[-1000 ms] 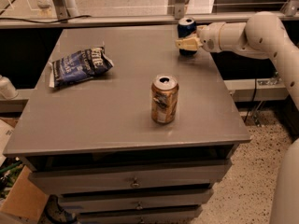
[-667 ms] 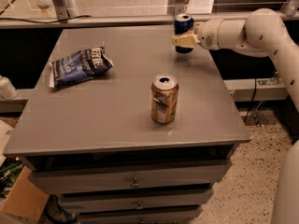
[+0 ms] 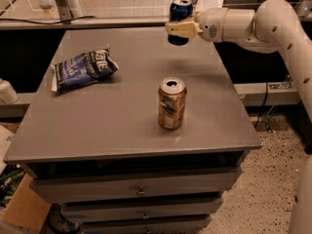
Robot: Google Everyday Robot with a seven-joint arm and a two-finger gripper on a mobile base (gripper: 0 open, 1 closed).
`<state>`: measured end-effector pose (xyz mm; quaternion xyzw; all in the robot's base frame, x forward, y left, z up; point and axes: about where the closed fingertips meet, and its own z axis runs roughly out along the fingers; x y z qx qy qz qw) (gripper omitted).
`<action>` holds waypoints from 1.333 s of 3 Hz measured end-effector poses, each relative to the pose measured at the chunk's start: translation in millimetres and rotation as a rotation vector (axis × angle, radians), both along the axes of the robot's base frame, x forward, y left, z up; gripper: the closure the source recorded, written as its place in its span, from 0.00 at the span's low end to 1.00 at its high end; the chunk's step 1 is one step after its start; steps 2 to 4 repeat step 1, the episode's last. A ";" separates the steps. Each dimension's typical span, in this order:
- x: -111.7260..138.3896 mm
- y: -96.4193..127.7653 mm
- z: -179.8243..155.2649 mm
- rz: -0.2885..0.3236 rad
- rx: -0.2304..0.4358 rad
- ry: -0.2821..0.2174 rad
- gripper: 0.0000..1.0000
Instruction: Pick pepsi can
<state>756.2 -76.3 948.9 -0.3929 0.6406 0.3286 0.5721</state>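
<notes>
The pepsi can [image 3: 180,14] is dark blue with a silver top. It hangs upright above the far right part of the grey table [image 3: 122,126], clear of the surface. My gripper [image 3: 181,29] reaches in from the right on a white arm and is shut on the pepsi can. Its yellowish finger [image 3: 182,30] crosses the front of the can.
A gold-brown can [image 3: 171,103] stands upright near the table's middle front. A blue and white snack bag [image 3: 82,69] lies at the left. Drawers [image 3: 141,190] sit under the table top. A cardboard box [image 3: 22,209] is on the floor at the lower left.
My gripper has lifted the pepsi can off the table and moved it a little to the left. The gold-brown can and the snack bag have not moved.
</notes>
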 end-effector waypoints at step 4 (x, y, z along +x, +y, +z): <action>0.0 0.1 0.0 0.000 0.000 0.000 1.00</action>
